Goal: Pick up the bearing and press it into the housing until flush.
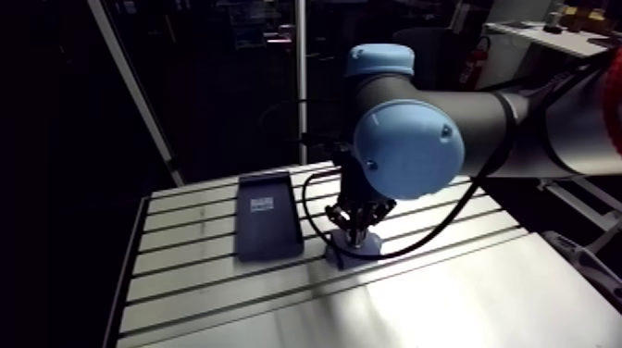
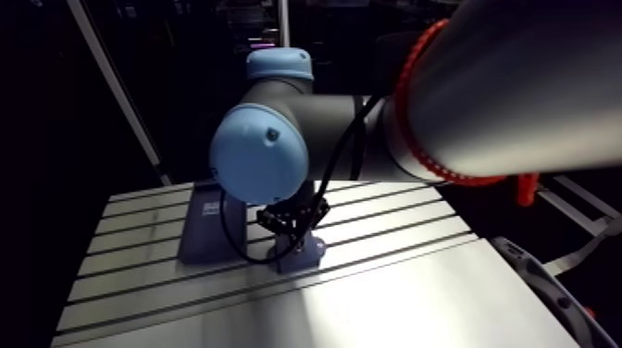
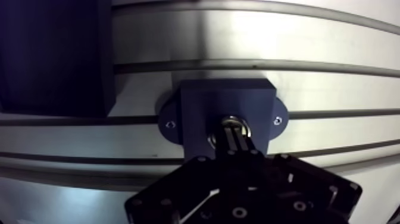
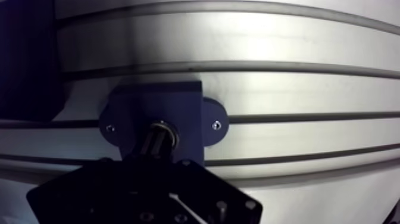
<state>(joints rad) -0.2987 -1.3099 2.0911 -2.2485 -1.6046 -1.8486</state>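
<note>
Touching bearing in housing (fingers together).

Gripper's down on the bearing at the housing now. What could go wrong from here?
1. The gripper hides part of the bearing, so I cannot tell whether it sits level in the housing. Pressing a tilted bearing could jam it.
2. The shut fingers bear on a small spot of the ring and might slip off under load.
</note>
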